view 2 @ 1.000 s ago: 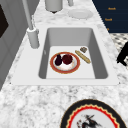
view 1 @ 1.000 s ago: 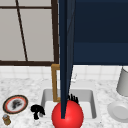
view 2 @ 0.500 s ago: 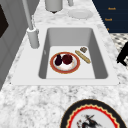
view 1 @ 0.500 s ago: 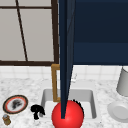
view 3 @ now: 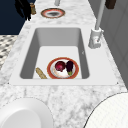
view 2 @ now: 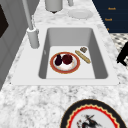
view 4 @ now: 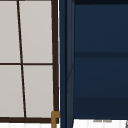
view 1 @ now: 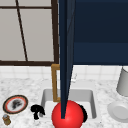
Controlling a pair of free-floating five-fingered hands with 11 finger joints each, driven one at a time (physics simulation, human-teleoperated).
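My left hand hangs over the counter just left of the sink, fingers relaxed and pointing down, holding nothing. In the right side view the left hand floats beside a small brown jar and a patterned plate. My right hand is a dark shape mostly hidden behind a red ball at the sink's front. A hand shows off the sink's front edge; I cannot tell which. In the sink a red-rimmed plate carries a dark red round item and a purple eggplant.
A bread stick and a small brown piece lie beside the plate. The faucet stands at the back. A white plate and a grey pot sit on the right. A dark blue cabinet door hangs open above.
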